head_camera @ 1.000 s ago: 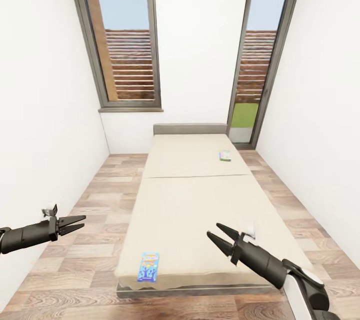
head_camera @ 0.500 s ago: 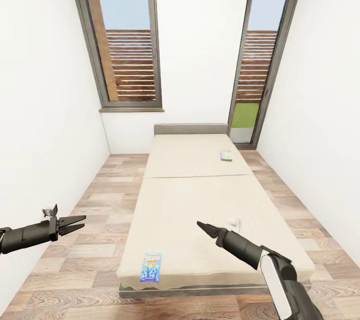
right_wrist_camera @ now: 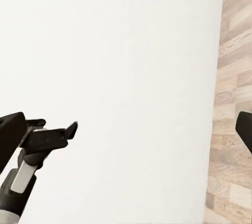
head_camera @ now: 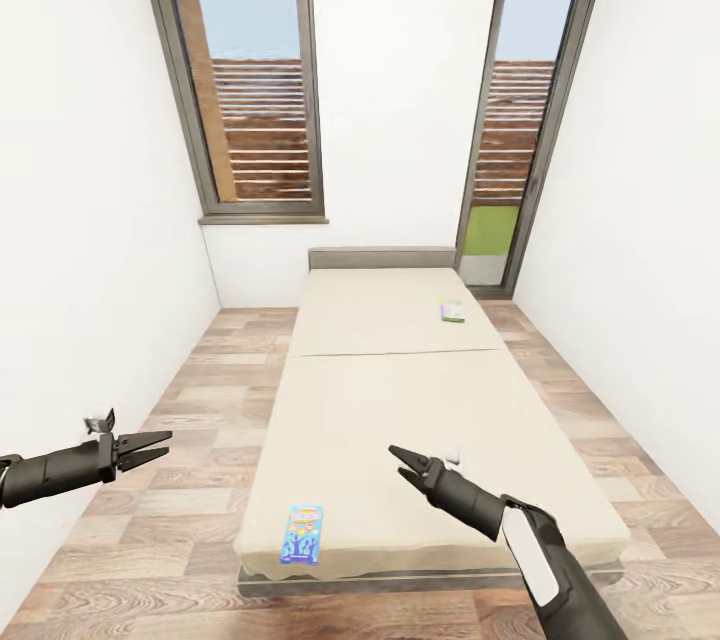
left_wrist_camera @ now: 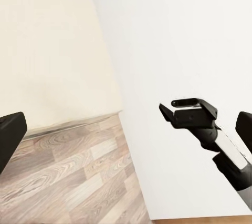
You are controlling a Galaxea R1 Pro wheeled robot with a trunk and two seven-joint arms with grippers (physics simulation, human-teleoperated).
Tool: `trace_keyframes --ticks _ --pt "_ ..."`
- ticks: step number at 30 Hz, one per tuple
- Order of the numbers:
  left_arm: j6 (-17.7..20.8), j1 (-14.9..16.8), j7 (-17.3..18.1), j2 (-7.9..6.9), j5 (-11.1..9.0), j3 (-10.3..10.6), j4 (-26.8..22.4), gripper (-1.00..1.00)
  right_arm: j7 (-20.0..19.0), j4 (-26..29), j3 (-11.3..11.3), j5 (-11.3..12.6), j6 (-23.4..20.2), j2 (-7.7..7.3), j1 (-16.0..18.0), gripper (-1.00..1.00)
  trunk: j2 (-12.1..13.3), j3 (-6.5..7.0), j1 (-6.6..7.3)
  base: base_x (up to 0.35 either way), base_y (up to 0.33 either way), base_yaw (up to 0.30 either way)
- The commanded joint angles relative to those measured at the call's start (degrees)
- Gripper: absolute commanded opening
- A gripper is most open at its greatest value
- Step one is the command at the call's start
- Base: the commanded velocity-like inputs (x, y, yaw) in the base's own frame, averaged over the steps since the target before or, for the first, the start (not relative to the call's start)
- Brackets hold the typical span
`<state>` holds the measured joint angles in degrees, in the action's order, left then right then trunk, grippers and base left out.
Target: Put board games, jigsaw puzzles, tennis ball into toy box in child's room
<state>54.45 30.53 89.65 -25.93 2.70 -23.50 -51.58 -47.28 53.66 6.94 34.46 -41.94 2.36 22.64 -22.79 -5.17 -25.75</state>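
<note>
The beige bed (head_camera: 380, 400) fills the middle of the child's room. A blue board game (head_camera: 303, 533) lies flat near its front left corner. A second board game (head_camera: 452, 311), pale with green, lies far back on the right side. My right gripper (head_camera: 397, 461) hovers open above the front half of the mattress, to the right of the blue box and apart from it. My left gripper (head_camera: 168, 444) is open over the floor, left of the bed. The table, toy box, jigsaw puzzles and tennis ball are out of view.
White walls close in on both sides. Strips of wood-plank floor (head_camera: 200, 390) run along each side of the bed. Two tall grey-framed windows (head_camera: 255, 70) stand behind the low grey headboard (head_camera: 380, 257).
My right arm has swung left and forward over the mattress, closer to the blue board game. The left arm and both board games have stayed put.
</note>
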Motion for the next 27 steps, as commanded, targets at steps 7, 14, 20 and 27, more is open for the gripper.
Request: trace_keyframes --ticks 7,14,20,27 --pt "0.6 0.05 0.35 0.01 0.29 0.0 -0.01 1.0 -1.77 -11.6 0.28 5.74 -0.75 -1.64 -0.04 1.0 -0.13 -0.13 -0.04 0.0 0.073 0.0" --pt "0.58 0.05 0.35 0.0 0.29 -0.18 -0.01 1.0 -2.04 -26.66 -0.17 6.56 5.06 -1.84 0.0 1.0 -0.13 -0.13 -0.04 0.0 0.02 0.0" --pt "0.62 0.05 0.35 0.0 0.29 -0.22 -0.01 1.0 -1.87 -35.23 -0.24 6.59 12.78 -1.73 0.08 1.0 -0.13 -0.13 -0.04 0.0 0.004 0.0" --pt "0.65 0.05 0.35 0.0 0.29 -0.02 -0.01 1.0 -1.86 -38.06 -0.4 6.23 16.19 -1.33 0.06 1.0 -0.13 -0.13 -0.04 -0.012 0.042 0.0"
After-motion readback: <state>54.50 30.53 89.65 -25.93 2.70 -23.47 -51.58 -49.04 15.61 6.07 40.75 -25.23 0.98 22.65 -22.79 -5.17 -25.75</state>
